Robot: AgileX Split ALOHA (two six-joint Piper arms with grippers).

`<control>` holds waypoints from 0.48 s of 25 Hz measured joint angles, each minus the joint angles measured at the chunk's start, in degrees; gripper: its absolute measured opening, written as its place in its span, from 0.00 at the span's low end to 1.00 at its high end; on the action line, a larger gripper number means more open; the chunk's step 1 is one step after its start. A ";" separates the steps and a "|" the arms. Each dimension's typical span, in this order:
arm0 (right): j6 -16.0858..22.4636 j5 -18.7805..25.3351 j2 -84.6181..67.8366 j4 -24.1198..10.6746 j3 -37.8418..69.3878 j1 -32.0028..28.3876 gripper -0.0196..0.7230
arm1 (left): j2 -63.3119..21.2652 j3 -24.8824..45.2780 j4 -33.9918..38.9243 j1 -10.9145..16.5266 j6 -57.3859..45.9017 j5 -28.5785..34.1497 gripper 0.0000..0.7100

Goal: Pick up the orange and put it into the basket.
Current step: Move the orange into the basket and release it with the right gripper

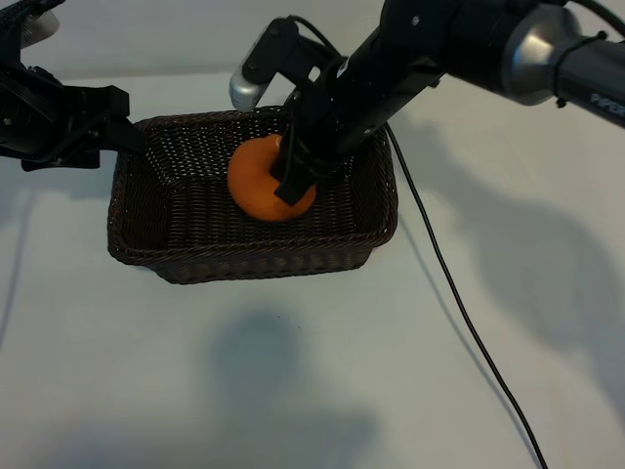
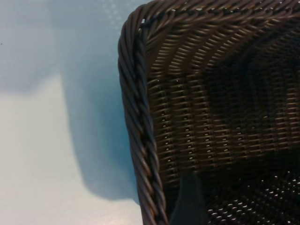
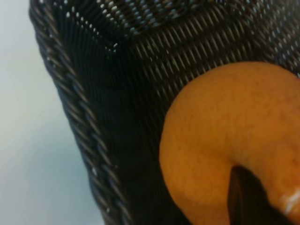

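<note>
The orange hangs inside the dark brown wicker basket, just above its floor. My right gripper comes down from the back right and is shut on the fruit; one dark finger presses into the orange beside the basket wall. My left gripper is open at the basket's left end. One of its fingers sits just inside the braided rim; the other finger is out of view.
The basket stands on a white table. A black cable trails from the right arm across the table toward the front right. Dark arm shadows fall on the table in front of the basket and to its right.
</note>
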 joint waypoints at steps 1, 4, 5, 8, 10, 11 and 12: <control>-0.15 -0.08 0.55 0.10 0.00 0.00 0.12 | 0.00 0.00 0.00 0.00 0.13 0.00 0.83; -0.27 -0.19 2.76 0.28 0.00 0.00 0.12 | 0.00 0.00 0.00 0.00 0.31 0.00 0.83; -0.27 -0.19 3.67 0.28 0.00 0.00 0.12 | 0.00 0.00 -0.01 0.00 0.43 0.00 0.83; -0.27 -0.19 5.34 0.28 0.00 0.00 0.12 | 0.00 0.00 -0.17 0.00 1.04 0.00 0.83; -0.21 -0.19 5.85 0.28 0.00 0.00 0.12 | 0.00 0.00 -0.17 0.00 1.10 0.00 0.83; 0.05 -0.19 5.91 0.28 0.00 0.00 0.13 | 0.00 0.00 -0.17 0.00 1.10 0.00 0.83; 0.35 -0.19 5.98 0.28 0.00 0.00 0.14 | 0.00 0.00 -0.17 0.00 1.10 0.00 0.83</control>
